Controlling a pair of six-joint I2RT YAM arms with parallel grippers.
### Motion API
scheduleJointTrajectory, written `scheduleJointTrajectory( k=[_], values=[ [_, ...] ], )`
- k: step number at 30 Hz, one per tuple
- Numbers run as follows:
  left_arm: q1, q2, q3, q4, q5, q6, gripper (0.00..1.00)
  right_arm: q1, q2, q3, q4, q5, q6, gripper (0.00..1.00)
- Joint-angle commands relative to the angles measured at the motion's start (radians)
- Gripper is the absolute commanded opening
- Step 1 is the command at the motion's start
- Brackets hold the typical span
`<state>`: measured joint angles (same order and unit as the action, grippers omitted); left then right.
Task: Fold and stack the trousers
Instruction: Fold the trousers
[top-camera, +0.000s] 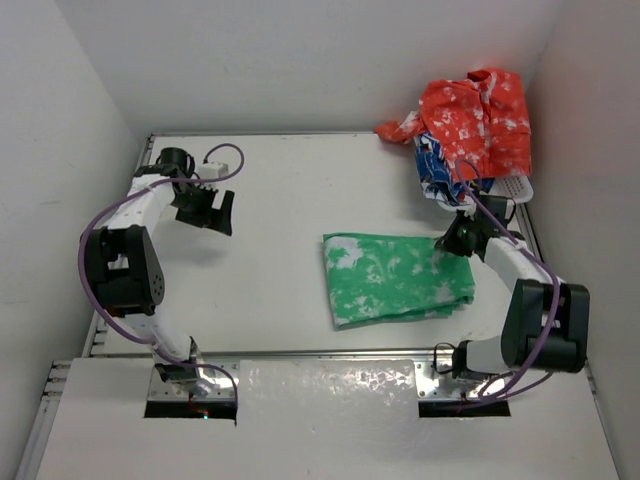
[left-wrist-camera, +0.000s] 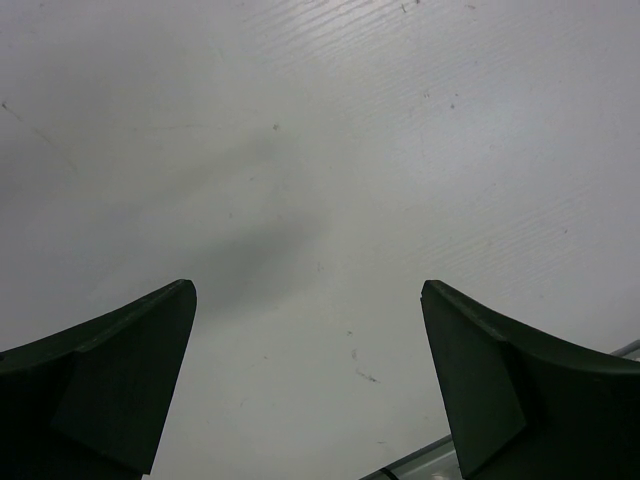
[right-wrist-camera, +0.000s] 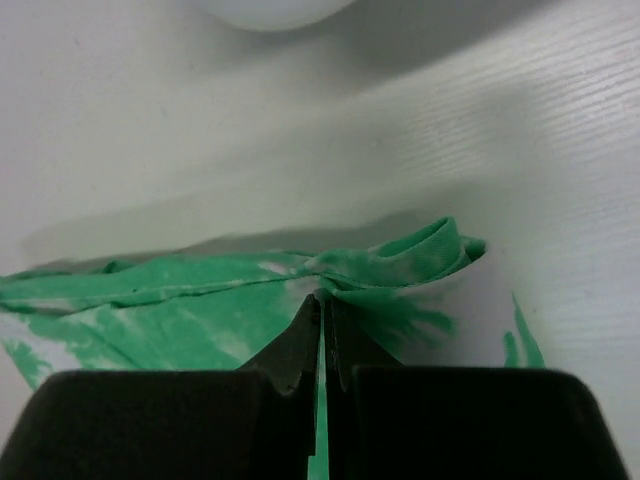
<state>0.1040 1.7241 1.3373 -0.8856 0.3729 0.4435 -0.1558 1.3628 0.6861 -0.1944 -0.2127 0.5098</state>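
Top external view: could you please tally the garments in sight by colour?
Green-and-white trousers: 1
Red-and-white garment: 1
Blue-and-white garment: 1
Total: 3 visible; more may lie hidden beneath the red and blue ones.

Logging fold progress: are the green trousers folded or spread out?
Folded: the trousers lie as a compact rectangle with no separate legs showing, and the right gripper is shut on their layered edge.
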Motion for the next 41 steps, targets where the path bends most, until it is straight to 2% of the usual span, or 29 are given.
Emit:
scheduleJointTrajectory(
  k=[1,6,7,8,9,10,12,13,19,23,29,41],
  values=[
    [0.008,-0.066,0.014,0.020,-0.008,-0.020,0.94,-0.008,0.064,0.082,0.017,0.036,-0.004,0.00],
    [0.008,-0.078,0.002,0.034,-0.032,-0.025,0.94,-0.024,0.032,0.107,-0.020,0.058,-0.002,0.00],
    [0.008,-0.078,0.002,0.034,-0.037,-0.026,0.94,-0.045,0.029,0.122,-0.039,0.059,-0.004,0.04],
    [0.007,-0.080,0.003,0.036,-0.038,-0.026,0.94,-0.062,0.024,0.162,-0.089,0.074,-0.004,0.16],
    [0.008,-0.078,0.005,0.036,-0.040,-0.028,0.94,-0.080,0.016,0.185,-0.121,0.087,0.004,0.54],
    [0.008,-0.081,0.006,0.039,-0.042,-0.028,0.94,-0.135,0.010,0.226,-0.158,0.101,0.012,0.71],
    [0.008,-0.089,0.000,0.043,-0.054,-0.031,0.94,-0.204,-0.005,0.256,-0.269,0.156,0.048,0.91],
    [0.008,-0.095,-0.006,0.046,-0.055,-0.032,0.94,-0.287,-0.023,0.265,-0.301,0.162,0.058,0.99],
    [0.008,-0.156,-0.078,0.108,-0.089,-0.051,0.95,-0.580,-0.083,0.241,-0.401,0.165,0.056,0.99],
    [0.008,-0.184,-0.131,0.145,-0.104,-0.077,0.95,-0.591,-0.093,0.234,-0.419,0.207,-0.005,0.99],
    [0.008,-0.193,-0.148,0.149,-0.103,-0.077,0.95,-0.591,-0.103,0.225,-0.424,0.236,-0.005,0.99],
    [0.008,-0.195,-0.150,0.151,-0.103,-0.077,0.95,-0.591,-0.099,0.213,-0.390,0.173,-0.017,0.99]
  ],
)
